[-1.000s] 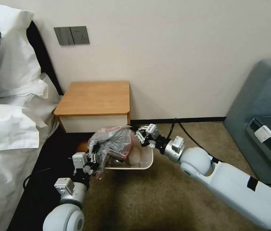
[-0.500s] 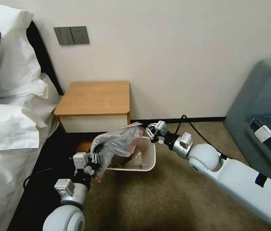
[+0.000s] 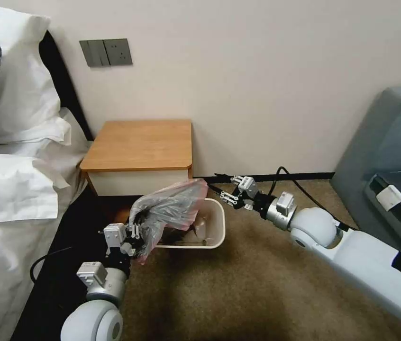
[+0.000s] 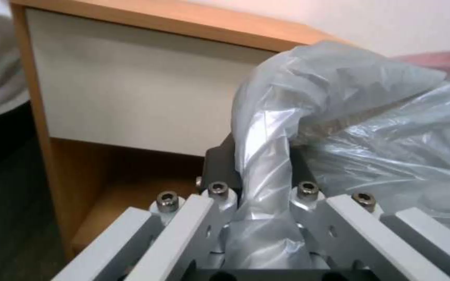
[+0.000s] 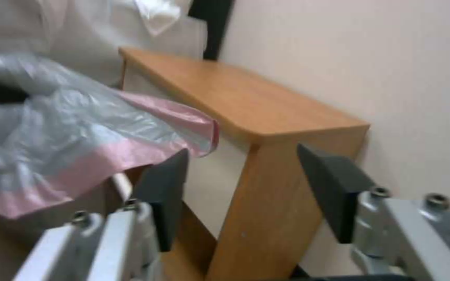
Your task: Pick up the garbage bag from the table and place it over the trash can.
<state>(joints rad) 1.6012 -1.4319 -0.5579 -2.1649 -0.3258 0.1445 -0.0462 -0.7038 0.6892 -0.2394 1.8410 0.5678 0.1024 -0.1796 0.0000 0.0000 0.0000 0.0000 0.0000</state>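
The garbage bag (image 3: 167,210), crinkly grey plastic with a pink edge, lies bunched over the left half of the cream trash can (image 3: 218,226) on the carpet in front of the table (image 3: 141,144). My left gripper (image 3: 134,228) is at the bin's left side, shut on a twisted fold of the bag (image 4: 264,171). My right gripper (image 3: 225,188) hovers open just right of the bin's far corner, apart from the bag. In the right wrist view its dark pads (image 5: 334,187) stand wide, with the bag's pink hem (image 5: 68,128) beside them and the table (image 5: 246,101) beyond.
A bed with white linen (image 3: 15,189) borders the left side. A grey sofa (image 3: 390,151) stands at the right. The wall and a black baseboard (image 3: 300,177) run behind the bin. Open carpet (image 3: 238,293) lies in front.
My right gripper has let go of the bag's pink edge and drawn back to the right. The bag's right side has slackened towards the bin's left half. The left gripper has hardly moved.
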